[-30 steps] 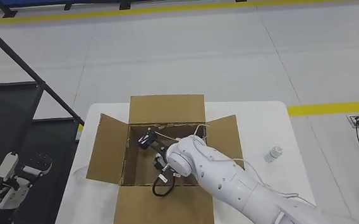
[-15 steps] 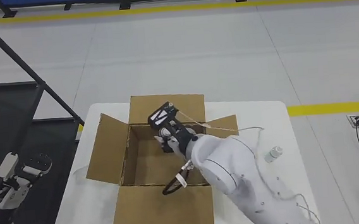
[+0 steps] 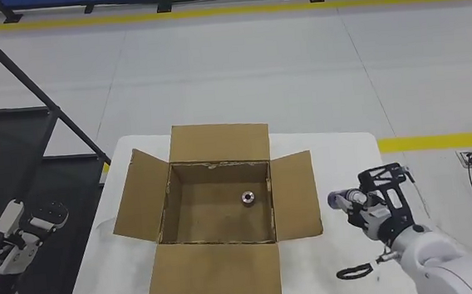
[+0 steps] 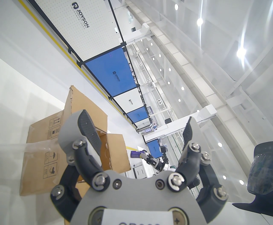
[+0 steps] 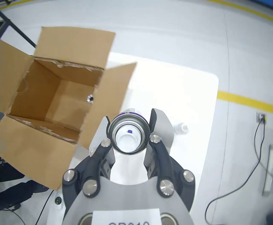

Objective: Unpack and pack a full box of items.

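Unpacking is the step in hand, as I judge it. Your right pincer [image 5: 130, 118] is clamped round a purple-banded can [image 5: 129, 136] and hangs over the counter [image 3: 345, 151], just right of the open box [image 3: 294, 196] and near a small white bottle [image 5: 180, 129]. One small metal piece [image 3: 247, 198] is left on the box floor. Your left pincer [image 4: 137, 127] stands wide and empty, well off to the counter's left. Next, lower the can onto a free patch clear of the bottle, then let go. A second ago this arm was deep in the box; it has since lifted out and swung right.
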Action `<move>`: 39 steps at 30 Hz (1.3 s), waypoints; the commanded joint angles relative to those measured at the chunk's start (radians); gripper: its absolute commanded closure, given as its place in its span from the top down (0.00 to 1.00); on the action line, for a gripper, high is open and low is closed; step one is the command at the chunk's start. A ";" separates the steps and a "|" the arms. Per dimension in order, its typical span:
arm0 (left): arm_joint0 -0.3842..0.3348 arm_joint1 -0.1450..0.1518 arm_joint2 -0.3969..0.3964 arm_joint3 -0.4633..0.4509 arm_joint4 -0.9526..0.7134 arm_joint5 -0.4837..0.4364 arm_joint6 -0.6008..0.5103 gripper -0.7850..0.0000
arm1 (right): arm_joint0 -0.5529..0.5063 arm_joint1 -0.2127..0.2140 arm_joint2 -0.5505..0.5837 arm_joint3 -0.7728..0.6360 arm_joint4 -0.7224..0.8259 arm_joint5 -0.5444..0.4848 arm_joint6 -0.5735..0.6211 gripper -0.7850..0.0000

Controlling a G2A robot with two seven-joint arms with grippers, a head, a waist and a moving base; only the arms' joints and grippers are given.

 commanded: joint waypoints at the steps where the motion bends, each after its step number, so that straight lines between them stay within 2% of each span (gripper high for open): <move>1: 0.000 0.000 0.000 0.000 0.000 0.000 0.000 1.00 | -0.101 0.001 0.075 0.018 0.035 -0.006 -0.040 0.00; 4: 0.000 0.000 0.000 0.000 0.000 0.000 0.000 1.00 | -0.185 0.004 0.136 0.098 0.128 -0.082 -0.148 0.00; 6: 0.000 0.000 0.000 0.000 0.000 0.000 0.000 1.00 | -0.211 0.007 0.166 0.173 0.127 -0.110 -0.191 0.00; 7: 0.000 0.000 0.000 0.000 0.000 0.000 0.000 1.00 | -0.211 0.009 0.166 0.203 0.137 -0.136 -0.218 0.00; 11: 0.000 0.000 0.000 0.000 0.000 0.000 0.000 1.00 | -0.184 0.014 0.157 0.321 0.092 -0.134 -0.304 0.00; 15: 0.000 0.000 0.000 0.000 0.000 0.000 0.000 1.00 | -0.137 0.018 0.130 0.392 0.057 -0.121 -0.341 0.00; 19: 0.000 0.000 0.000 0.000 0.000 0.000 0.000 1.00 | -0.083 0.024 0.099 0.424 -0.002 -0.099 -0.324 0.00; 24: 0.000 0.000 0.000 0.000 0.000 0.000 0.000 1.00 | -0.005 0.031 0.057 0.470 -0.073 -0.067 -0.249 0.00; 34: 0.000 0.000 0.000 0.000 0.000 0.000 0.000 1.00 | 0.097 0.042 0.020 0.558 -0.136 -0.041 -0.173 0.00; 39: 0.000 0.000 0.000 0.000 0.000 0.000 0.000 1.00 | 0.112 0.046 0.014 0.572 -0.138 -0.034 -0.165 0.62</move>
